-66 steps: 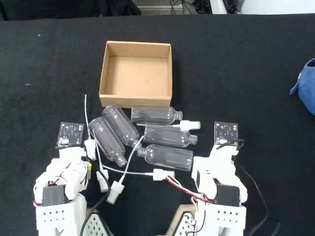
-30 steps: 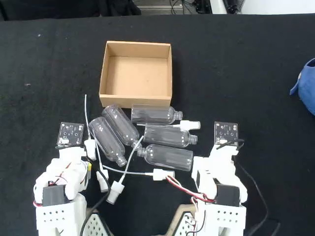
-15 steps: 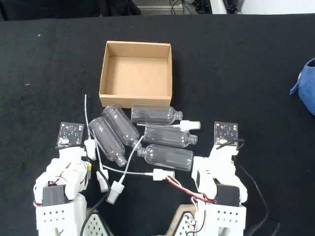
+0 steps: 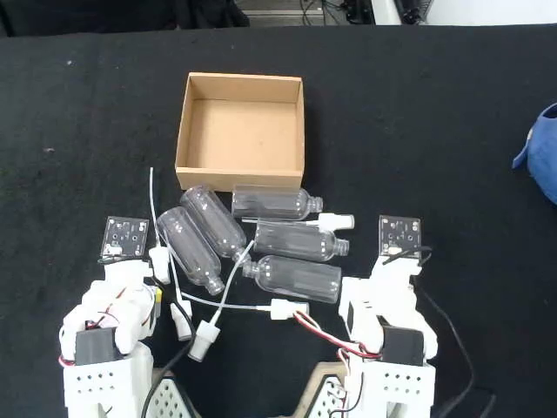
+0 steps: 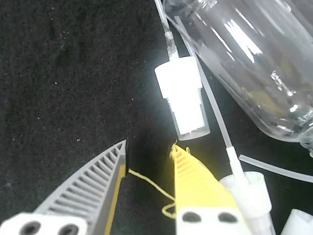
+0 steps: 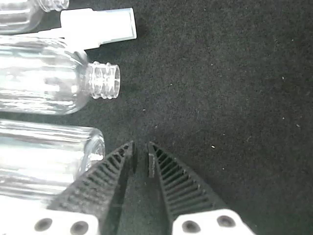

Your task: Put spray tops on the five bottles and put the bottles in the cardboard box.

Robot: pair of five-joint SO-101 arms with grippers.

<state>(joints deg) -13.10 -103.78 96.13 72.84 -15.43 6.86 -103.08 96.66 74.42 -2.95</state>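
Observation:
Five clear bottles lie uncapped in a cluster (image 4: 261,239) just in front of the open cardboard box (image 4: 241,87). Loose white spray tops with thin tubes lie around them, one (image 4: 335,221) by the bottles' right side and others (image 4: 204,338) near the arm bases. My left gripper (image 5: 149,147) is slightly open over bare cloth, and a spray top (image 5: 183,100) lies just beyond its tips, beside a bottle (image 5: 249,58). My right gripper (image 6: 140,149) is shut and holds nothing. An open bottle neck (image 6: 105,81) and a spray top (image 6: 100,24) lie ahead of it.
The table is covered in black cloth (image 4: 435,131). A blue object (image 4: 541,161) sits at the right edge. The left arm (image 4: 117,305) and right arm (image 4: 387,300) stand folded at the near edge, either side of the bottles.

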